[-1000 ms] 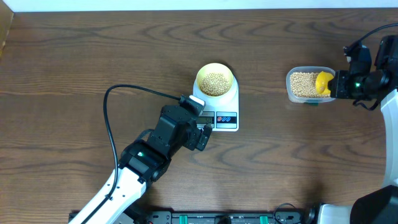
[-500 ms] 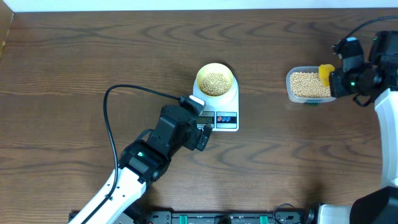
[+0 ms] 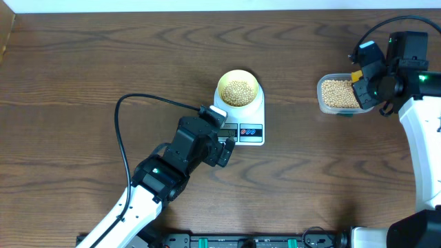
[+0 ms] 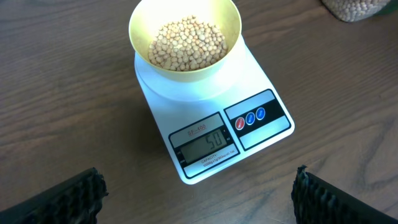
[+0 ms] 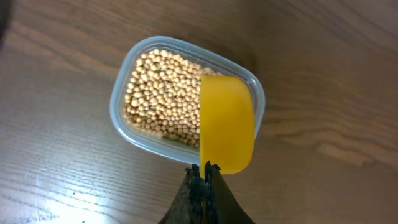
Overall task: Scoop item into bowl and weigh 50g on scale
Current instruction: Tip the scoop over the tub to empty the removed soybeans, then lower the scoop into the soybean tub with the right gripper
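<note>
**Fifty on the display, spoon hanging over the tub**

We are looking down from the left wrist. The small round pale-yellow bowl [image 4: 231, 31] is sitting on the platform of the white rounded-rectangular digital kitchen scale [image 4: 264, 134]. A mound of small round tan-beige beans [image 4: 186, 43] is filling its bottom. Only this view is giving us the number: the LCD display [image 4: 205, 144] is reading 50, while from overhead it is too small to read. The left gripper [image 3: 223, 150] is hovering just in front of the scale's front edge. Its fingers [image 4: 68, 199] are spread wide at either side of the picture, touching nothing.

Now we are going to the right side of the dark wooden table [image 3: 83, 62], where the overhead view is offering just a sliver of yellow beside the arm. The right wrist is showing it properly. The right gripper [image 5: 204, 180], fingers pressed together, is pinching the yellow plastic measuring spoon [image 5: 227, 124] at its near end. The spoon is turned on edge above the clear rounded-rectangular plastic tub [image 5: 121, 106], which is holding more beans. Whether the spoon is carrying any, we cannot tell.
</note>
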`<action>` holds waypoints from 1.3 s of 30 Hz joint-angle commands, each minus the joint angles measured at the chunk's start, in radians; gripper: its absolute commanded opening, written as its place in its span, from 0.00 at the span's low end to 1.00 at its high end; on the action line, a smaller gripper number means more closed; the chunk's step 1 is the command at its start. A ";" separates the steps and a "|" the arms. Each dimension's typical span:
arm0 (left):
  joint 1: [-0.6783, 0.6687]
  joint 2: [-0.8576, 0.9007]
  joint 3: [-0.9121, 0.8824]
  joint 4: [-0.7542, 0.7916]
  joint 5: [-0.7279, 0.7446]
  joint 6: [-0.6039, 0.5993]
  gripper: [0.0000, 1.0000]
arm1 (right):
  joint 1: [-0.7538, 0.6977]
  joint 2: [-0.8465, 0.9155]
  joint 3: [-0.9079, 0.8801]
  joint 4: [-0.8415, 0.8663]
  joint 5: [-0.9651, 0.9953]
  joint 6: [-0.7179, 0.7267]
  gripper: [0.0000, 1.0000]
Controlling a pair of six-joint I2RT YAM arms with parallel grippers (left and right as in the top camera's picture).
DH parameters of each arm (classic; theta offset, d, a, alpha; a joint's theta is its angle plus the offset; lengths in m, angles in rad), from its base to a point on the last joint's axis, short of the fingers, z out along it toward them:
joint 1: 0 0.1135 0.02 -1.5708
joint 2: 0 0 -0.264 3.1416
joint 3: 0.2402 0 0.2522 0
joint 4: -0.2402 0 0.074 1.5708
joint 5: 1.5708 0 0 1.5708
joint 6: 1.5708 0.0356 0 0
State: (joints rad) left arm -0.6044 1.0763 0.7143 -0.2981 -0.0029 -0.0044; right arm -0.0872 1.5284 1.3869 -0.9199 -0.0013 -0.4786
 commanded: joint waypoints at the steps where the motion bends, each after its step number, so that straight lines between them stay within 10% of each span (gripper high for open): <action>1: 0.004 0.001 0.002 0.001 -0.009 -0.016 0.98 | 0.001 -0.017 0.019 0.019 0.024 0.172 0.01; 15: 0.004 0.001 0.002 0.001 -0.009 -0.016 0.98 | 0.001 0.067 0.018 0.042 0.017 1.009 0.01; 39: 0.004 0.001 0.002 0.001 -0.009 -0.016 0.98 | -0.001 0.222 0.017 0.064 -0.028 1.050 0.11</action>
State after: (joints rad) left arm -0.6044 1.0763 0.7139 -0.2981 -0.0029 -0.0044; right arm -0.0875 1.7351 1.3869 -0.8612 -0.0128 0.5571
